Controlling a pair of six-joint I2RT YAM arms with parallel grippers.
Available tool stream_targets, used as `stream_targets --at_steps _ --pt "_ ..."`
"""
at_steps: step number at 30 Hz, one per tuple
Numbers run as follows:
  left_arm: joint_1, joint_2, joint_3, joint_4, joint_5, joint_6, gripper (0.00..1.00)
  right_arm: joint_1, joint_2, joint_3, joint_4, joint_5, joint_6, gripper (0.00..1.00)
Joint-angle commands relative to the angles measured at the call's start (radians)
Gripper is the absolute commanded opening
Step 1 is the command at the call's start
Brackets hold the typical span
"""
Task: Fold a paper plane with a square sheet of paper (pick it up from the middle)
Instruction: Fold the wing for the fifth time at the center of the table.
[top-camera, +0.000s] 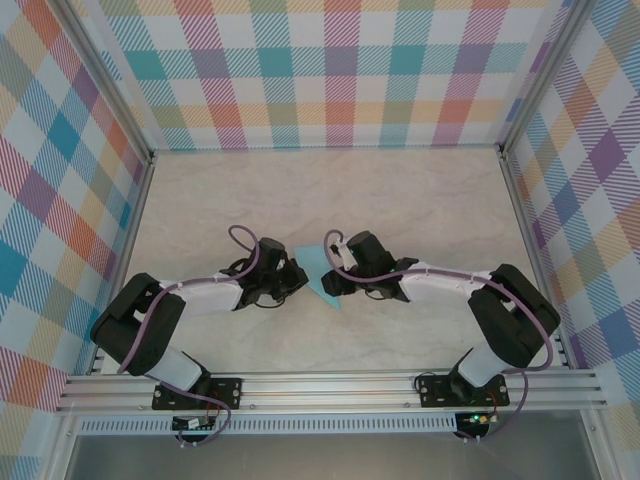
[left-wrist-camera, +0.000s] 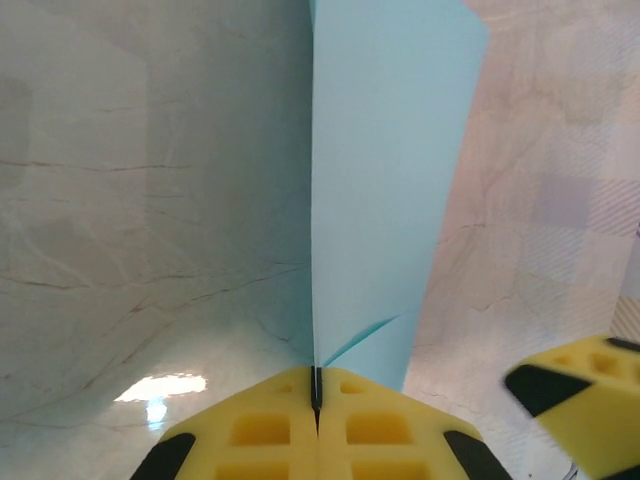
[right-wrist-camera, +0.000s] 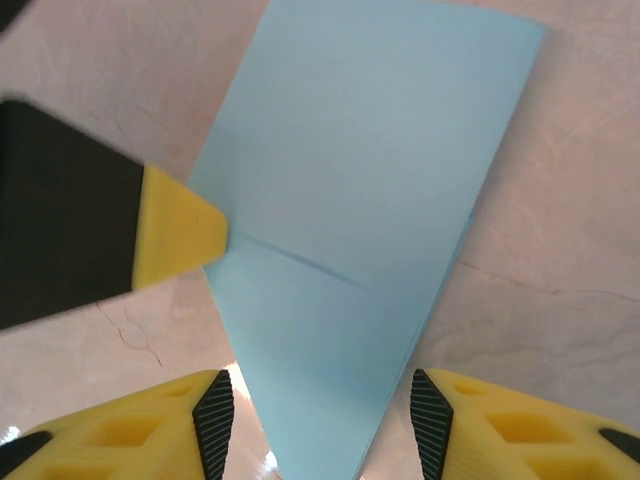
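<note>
The square sheet of paper (top-camera: 318, 276), already folded into a narrowing, layered shape, sits between the two grippers near the middle of the surface, somewhat closer to its near edge. Whether its lower tip touches the surface I cannot tell.

The left gripper (left-wrist-camera: 316, 388) has its jaws pressed together on one edge of the paper, which stands straight up out of them in the left wrist view. The right gripper (right-wrist-camera: 320, 415) has its jaws apart, one on each side of the paper's narrow end, and neither pad appears to touch it.

This looks like a handover or re-grip between folds, with the whole sheet hanging from the left pinch. The left clamp should therefore stay firm and steady so the stacked layers do not slide. A faint crease runs across the sheet from the left fingertip, and the layers along the far edge look slightly offset.

If the right gripper closes next, it should come in square to the fold line and catch every layer. If it moves away, it should back straight off without brushing the thin tip.
</note>
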Motion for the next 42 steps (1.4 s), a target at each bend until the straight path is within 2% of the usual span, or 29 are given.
stream_targets --at_steps 1,5,15,21,33,38,42 --pt "-0.018 -0.019 0.032 -0.055 -0.029 -0.021 0.05 0.052 0.015 -0.035 0.137 0.061 -0.125 0.53" --pt "-0.018 -0.023 0.045 -0.072 -0.023 -0.033 0.05 0.101 0.042 -0.08 0.283 0.131 -0.195 0.49" --pt "-0.02 -0.039 0.079 -0.12 -0.014 -0.042 0.05 0.14 0.139 -0.177 0.619 0.11 -0.368 0.49" --pt "-0.02 -0.045 0.088 -0.134 -0.012 -0.047 0.05 0.151 0.198 -0.184 0.686 0.144 -0.441 0.47" --pt "-0.02 -0.045 0.095 -0.151 -0.017 -0.049 0.06 0.153 0.237 -0.187 0.733 0.203 -0.449 0.29" --pt "-0.018 -0.051 0.109 -0.172 -0.026 -0.039 0.09 0.153 0.235 -0.187 0.726 0.199 -0.419 0.22" --pt "-0.011 -0.061 0.119 -0.193 -0.039 -0.029 0.18 0.152 0.231 -0.179 0.716 0.193 -0.386 0.17"
